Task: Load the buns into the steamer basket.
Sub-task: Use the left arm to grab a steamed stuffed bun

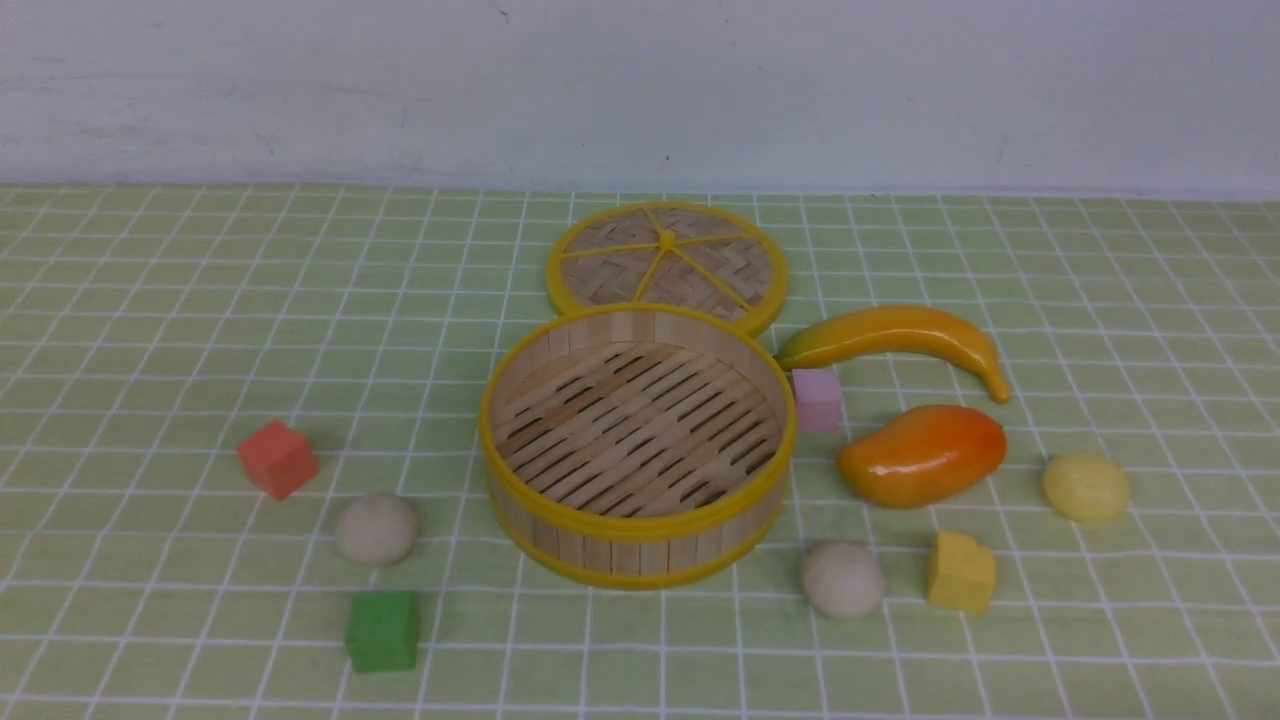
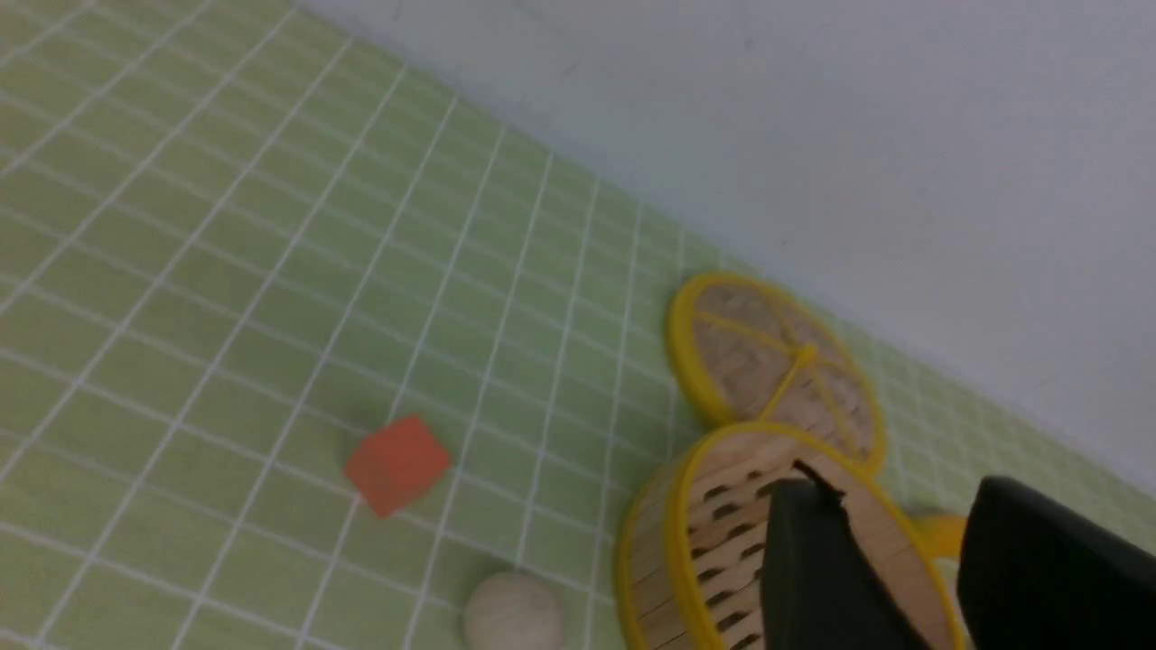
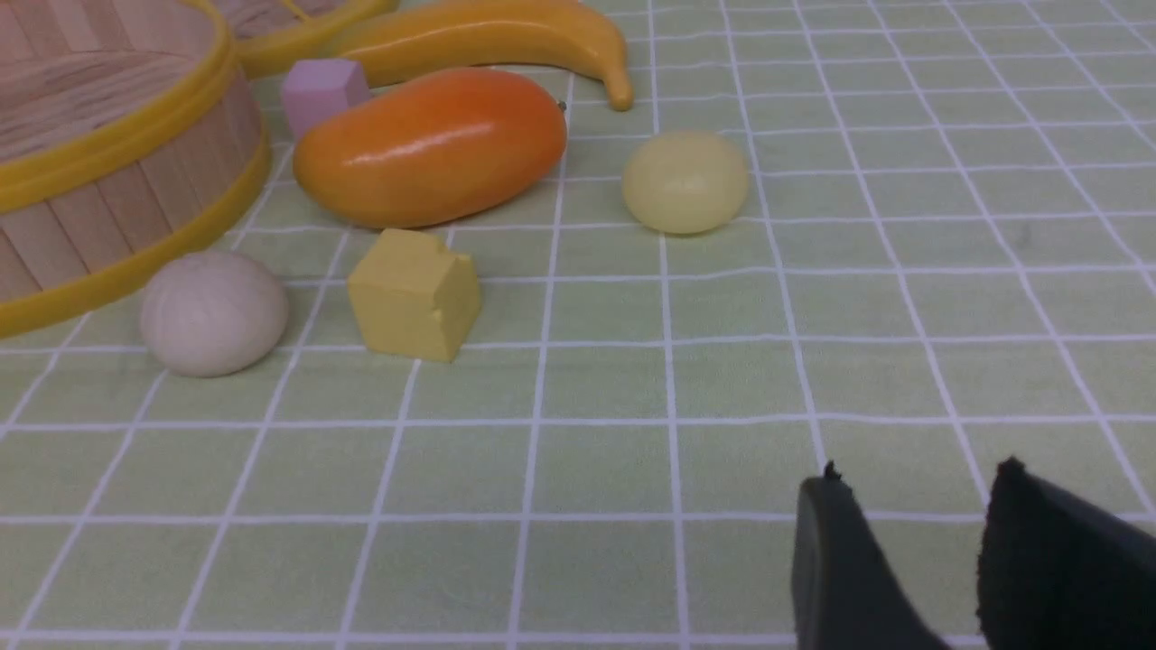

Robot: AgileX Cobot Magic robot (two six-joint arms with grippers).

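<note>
You're looking at the steamer basket (image 1: 640, 525) sitting mid-table on the green gridded cloth (image 1: 180, 400), its slatted floor showing and nothing lying on it. Three buns are resting outside it on the cloth: one off-white bun (image 1: 377, 529) out to the left, a second off-white bun (image 1: 843, 580) near the basket's front right, and the pale yellow bun (image 1: 1087, 487) well apart, far right. The woven lid (image 1: 667, 262) is lying behind the basket, one, flat, with yellow spokes showing. You're counting four cubes: the red cube (image 1: 278, 460) just beyond the left bun, the green cube (image 1: 382, 631) on the near side of that bun, the pink cube (image 1: 817, 400) right beside the basket's right wall, and the yellow cube (image 1: 961, 573) standing to the right of the second off-white bun. Two fruits: one banana (image 1: 895, 335) curving behind the pink cube, one mango (image 1: 922, 456) lying between that cube and the pale yellow bun. Your left gripper (image 2: 890, 515) is holding its fingers apart, nothing between them; the basket is showing behind them in the left wrist view. Your right gripper (image 3: 921, 474) is also keeping a clear gap between its fingers, gripping nothing, with only cloth showing behind.
</note>
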